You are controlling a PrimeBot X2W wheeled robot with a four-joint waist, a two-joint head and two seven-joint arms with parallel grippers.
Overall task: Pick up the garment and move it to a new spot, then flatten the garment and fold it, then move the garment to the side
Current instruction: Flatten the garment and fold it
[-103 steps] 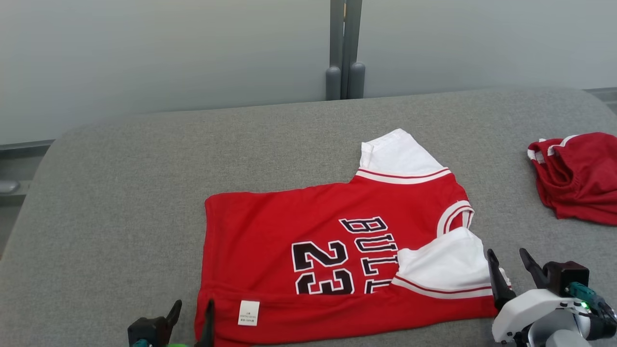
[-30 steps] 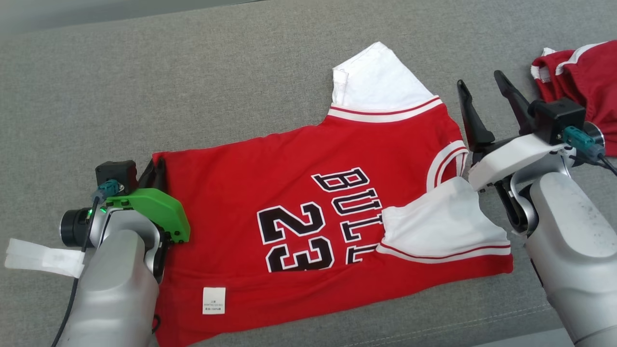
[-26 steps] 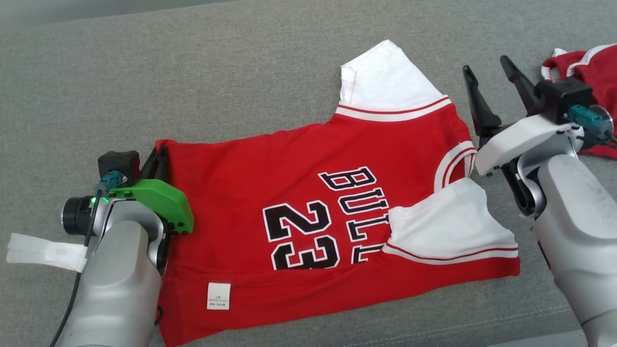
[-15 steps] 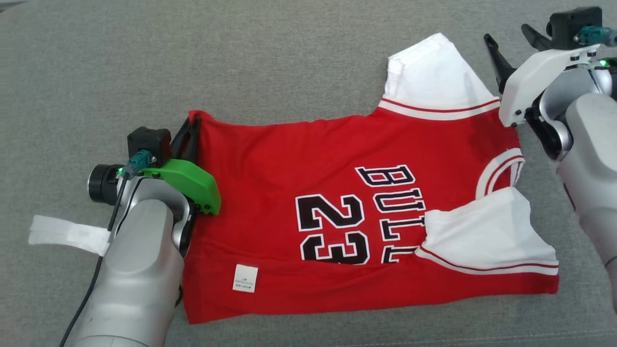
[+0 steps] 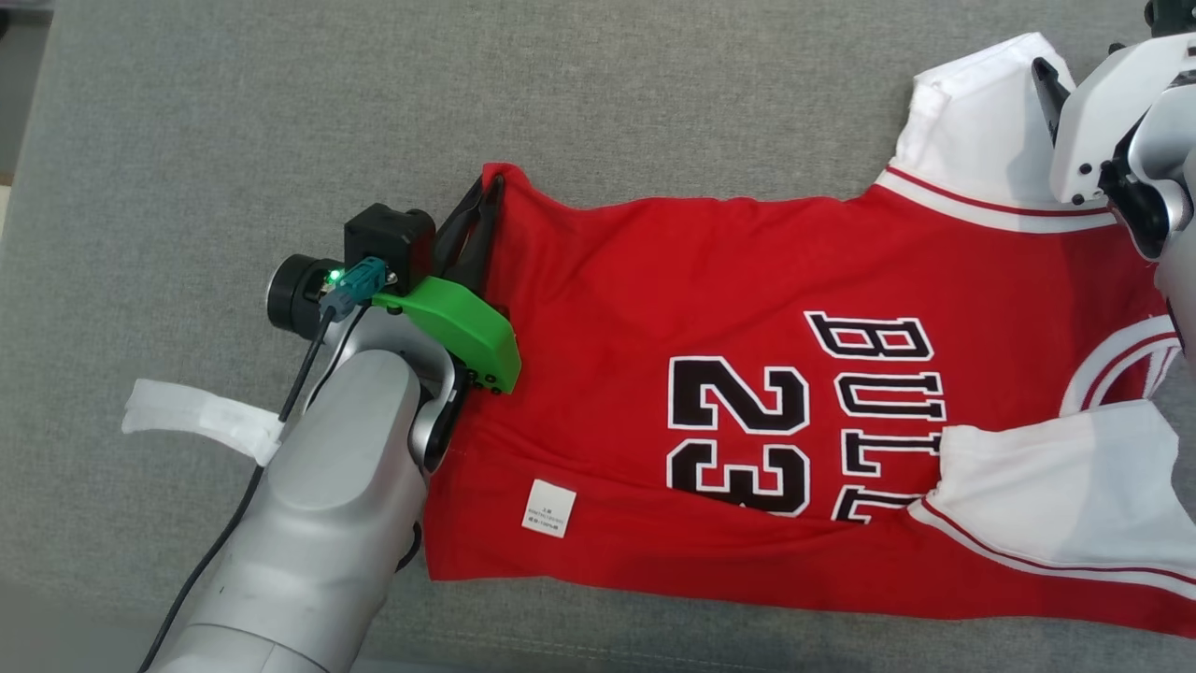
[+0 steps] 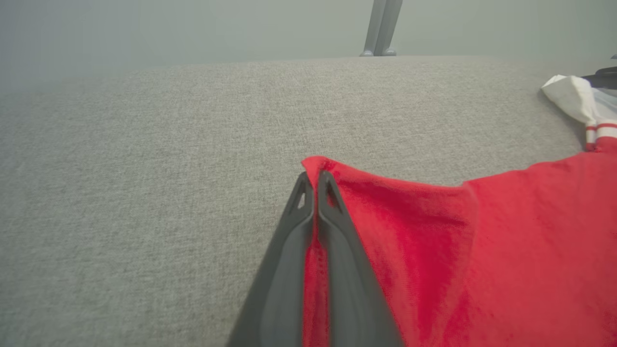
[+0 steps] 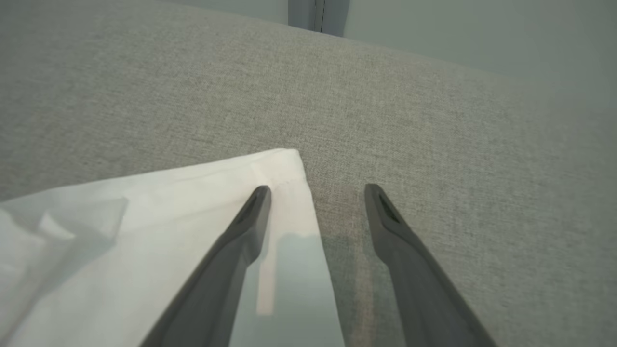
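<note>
The garment [image 5: 654, 308] is a red jersey with white sleeves and black "BULLS 23" lettering, spread flat on the grey padded surface [image 5: 234, 140]. My left gripper [image 5: 484, 192] is shut on the garment's far left hem corner. The left wrist view has red cloth [image 6: 434, 241] pinched between the closed fingers [image 6: 332, 226]. My right gripper [image 7: 316, 192] stands open over the outer edge of the far white sleeve [image 7: 168, 217], with its left finger above the cloth and its right finger above bare surface. In the head view that sleeve [image 5: 972, 131] lies at the top right beside the right arm's white housing [image 5: 1112, 103].
A white tape strip [image 5: 187, 416] hangs from the left arm's cable. The near white sleeve [image 5: 1056, 477] is folded over the jersey's front. The surface's left edge [image 5: 28, 140] shows at far left. A grey post [image 6: 381, 26] stands behind the surface against a pale wall.
The head camera has swung down and left. My left gripper has closed on the hem corner. My right gripper has gone from beside the collar to the far sleeve, still open.
</note>
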